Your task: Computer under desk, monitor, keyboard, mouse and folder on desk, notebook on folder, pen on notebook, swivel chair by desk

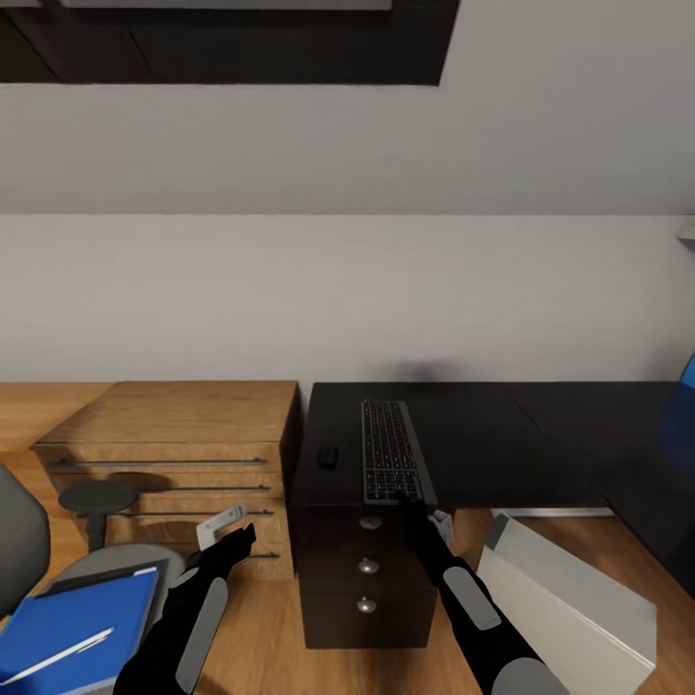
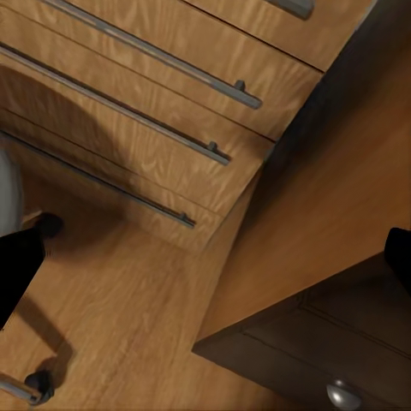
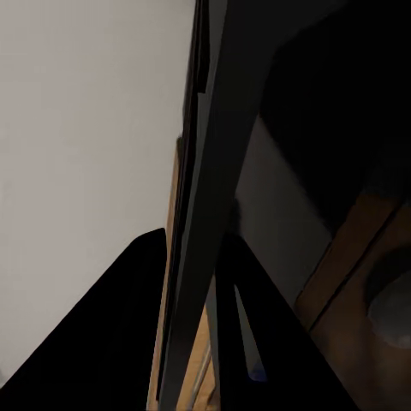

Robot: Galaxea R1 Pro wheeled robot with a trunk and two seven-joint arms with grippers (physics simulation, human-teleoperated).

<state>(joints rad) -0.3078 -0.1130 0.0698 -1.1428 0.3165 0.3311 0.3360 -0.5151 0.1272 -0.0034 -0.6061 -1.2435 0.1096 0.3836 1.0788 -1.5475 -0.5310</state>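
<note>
A black keyboard (image 1: 389, 452) is held up lengthwise over the black desk (image 1: 502, 434), with a small black mouse (image 1: 328, 456) to its left. My right gripper (image 1: 413, 497) is at the keyboard's near end. In the right wrist view its fingers (image 3: 111, 342) clamp the thin keyboard edge (image 3: 190, 257). My left gripper (image 1: 236, 536) hangs open over the floor in front of a wooden dresser (image 2: 145, 111). The grey swivel chair (image 1: 125, 562) at lower left carries a blue notebook (image 1: 77, 623) on a darker folder edge (image 1: 97, 576), with a white pen (image 1: 63, 654) on top.
A grey-white computer tower (image 1: 569, 598) lies on the wooden floor at the right, beside the desk's drawer unit (image 1: 367, 579). A wooden dresser (image 1: 183, 425) stands left of the desk against the white wall. A blue object (image 1: 683, 415) is cut off at the right edge.
</note>
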